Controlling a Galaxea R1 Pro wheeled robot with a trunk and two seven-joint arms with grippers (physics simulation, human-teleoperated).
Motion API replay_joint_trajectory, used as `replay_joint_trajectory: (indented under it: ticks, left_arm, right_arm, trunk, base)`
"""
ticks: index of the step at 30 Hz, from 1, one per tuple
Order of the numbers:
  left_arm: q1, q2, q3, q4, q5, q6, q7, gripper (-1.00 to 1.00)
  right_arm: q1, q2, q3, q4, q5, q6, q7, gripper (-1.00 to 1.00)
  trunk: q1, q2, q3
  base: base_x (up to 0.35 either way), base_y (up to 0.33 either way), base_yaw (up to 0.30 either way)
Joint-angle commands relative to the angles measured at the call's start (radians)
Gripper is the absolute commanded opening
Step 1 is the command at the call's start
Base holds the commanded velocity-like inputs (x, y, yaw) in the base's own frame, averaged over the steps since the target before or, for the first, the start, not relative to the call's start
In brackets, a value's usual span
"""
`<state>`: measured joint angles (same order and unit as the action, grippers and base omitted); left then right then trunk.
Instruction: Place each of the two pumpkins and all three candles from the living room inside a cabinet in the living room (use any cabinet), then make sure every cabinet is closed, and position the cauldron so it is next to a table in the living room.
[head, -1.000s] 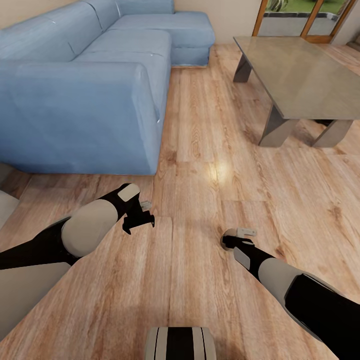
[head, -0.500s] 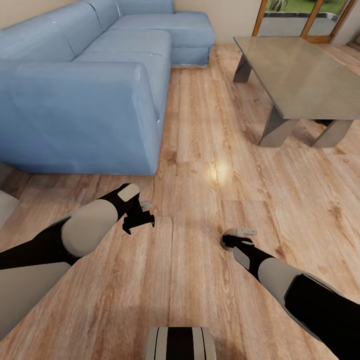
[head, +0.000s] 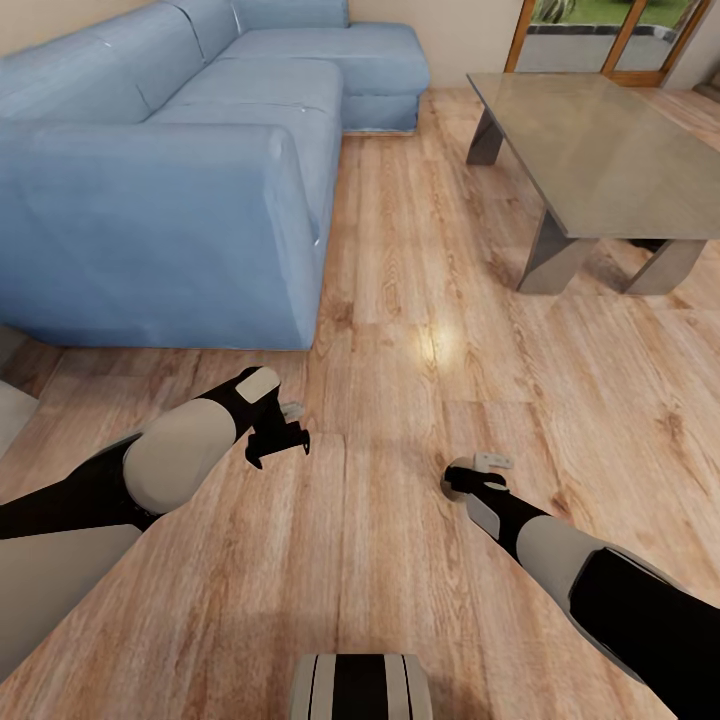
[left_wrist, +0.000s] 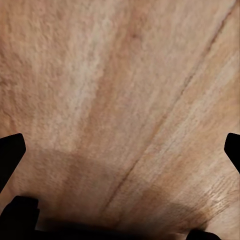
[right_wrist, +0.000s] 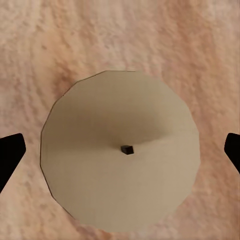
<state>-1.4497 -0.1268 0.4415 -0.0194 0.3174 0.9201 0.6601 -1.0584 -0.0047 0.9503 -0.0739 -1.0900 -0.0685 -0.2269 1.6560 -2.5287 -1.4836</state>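
Wood floor (head: 400, 300) beside blue sofa (head: 170, 180); right fingers (right_wrist: 10, 155) spread over candle (right_wrist: 120, 160), left fingers (left_wrist: 10, 155) spread.

In the head view, the left arm reached in from the lower left edge toward the frame's centre, its end effector (head: 277, 437) pointing downward with the dark fingers spread apart. The right arm entered from the lower right corner, and its end effector (head: 478, 472) also pointed down. In the right wrist view, its fingertips (right_wrist: 11, 156) sat wide apart at opposite edges.
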Motion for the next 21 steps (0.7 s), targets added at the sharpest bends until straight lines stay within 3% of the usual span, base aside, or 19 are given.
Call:
replay_joint_trajectory:
  ticks: [1,5,21]
  left_arm:
    - [0.000,0.000,0.002,-0.002,0.009,0.001,0.010,1.00]
    - [0.000,-0.001,0.002,-0.002,0.009,0.000,0.010,1.00]
    - [0.000,0.000,0.002,-0.002,0.009,0.000,0.009,1.00]
  right_arm:
    - [0.000,-0.001,0.008,-0.002,-0.010,-0.002,-0.005,1.00]
    - [0.000,-0.001,0.008,-0.002,-0.010,-0.002,-0.005,1.00]
    - [0.000,0.000,0.009,-0.002,-0.011,-0.002,-0.005,1.00]
  trunk:
    - [0.000,0.000,-0.004]
    - [0.002,-0.001,-0.020]
    - [0.003,-0.002,-0.028]
  base:
    - [0.000,0.000,0.000]
    - [0.000,0.000,0.000]
    - [0.000,0.000,0.000]
